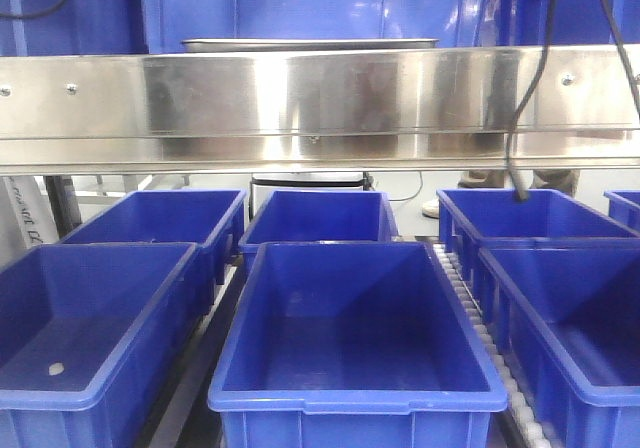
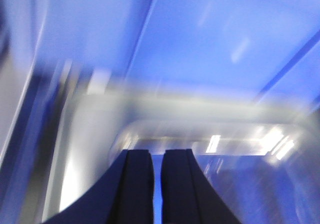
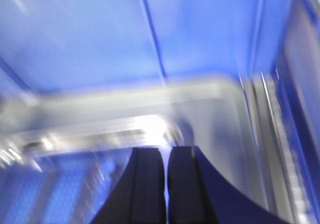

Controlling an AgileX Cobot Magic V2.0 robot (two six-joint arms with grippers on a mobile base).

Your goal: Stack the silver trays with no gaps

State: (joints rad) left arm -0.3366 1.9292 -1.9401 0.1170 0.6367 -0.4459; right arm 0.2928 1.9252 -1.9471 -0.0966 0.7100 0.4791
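Tray (image 1: 310, 43) rim just above shelf rail (image 1: 320, 108).

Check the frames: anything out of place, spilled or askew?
One oddity: a small pale scrap lies on the floor of the front-left blue bin; what it is can't be told. The silver tray on the steel shelf rail looks level. Both wrist views are motion-blurred, so how the trays seat there can't be judged.

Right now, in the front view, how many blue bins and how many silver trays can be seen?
Blue bins: 7, the farthest right only a sliver at the frame edge.
Silver trays: 1 stack edge above the steel rail; how many trays it holds cannot be told.
Total: 8
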